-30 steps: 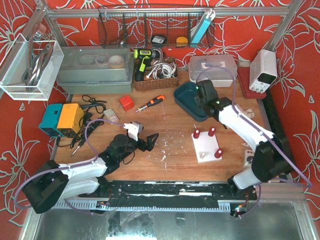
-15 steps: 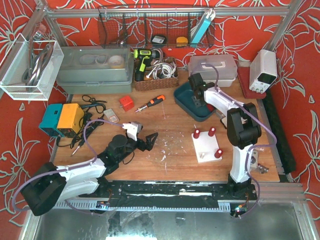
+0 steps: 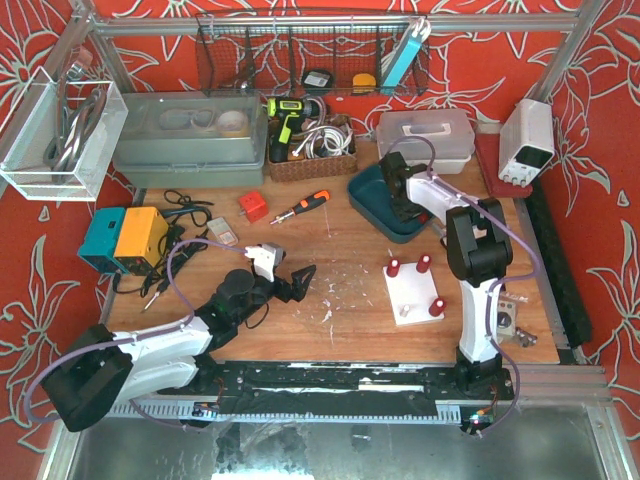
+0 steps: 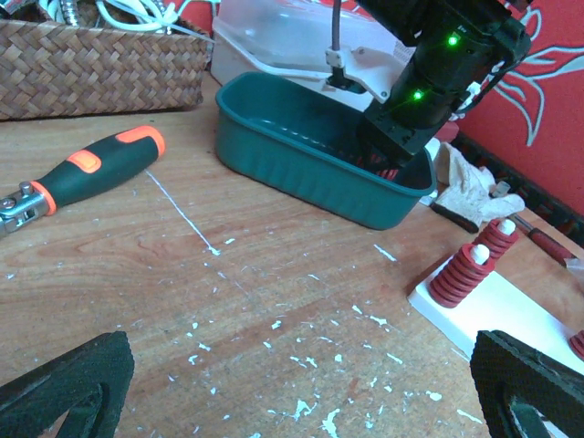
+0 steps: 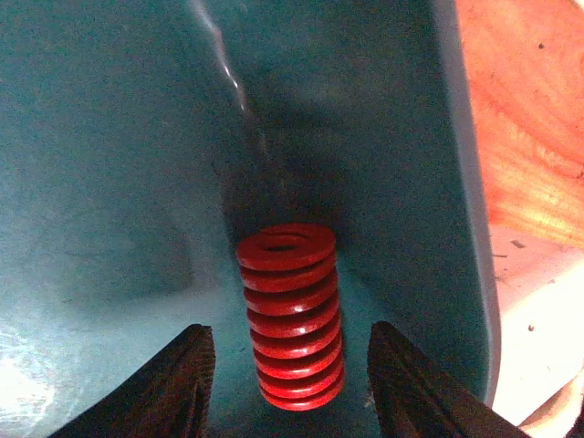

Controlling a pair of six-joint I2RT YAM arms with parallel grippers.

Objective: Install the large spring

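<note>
A large red spring point(image 5: 290, 315) lies on the floor of the teal bin point(image 5: 109, 182). My right gripper point(image 5: 290, 374) is open inside the bin, one finger on each side of the spring, not touching it. In the top view the right gripper point(image 3: 398, 195) dips into the teal bin point(image 3: 368, 195). The white base plate point(image 3: 414, 297) holds three red springs on pegs, all also in the left wrist view point(image 4: 470, 269). My left gripper point(image 3: 298, 282) is open and empty, low over the table left of the plate.
A screwdriver point(image 3: 301, 206) and a red block point(image 3: 252, 207) lie behind the left gripper. A wicker basket point(image 3: 312, 160), a grey tote point(image 3: 190, 150) and a white lidded box point(image 3: 425, 135) line the back. A power supply point(image 3: 527, 140) stands at the right.
The right arm swung back over the teal bin and lowered its gripper inside it. The left arm has barely moved.
</note>
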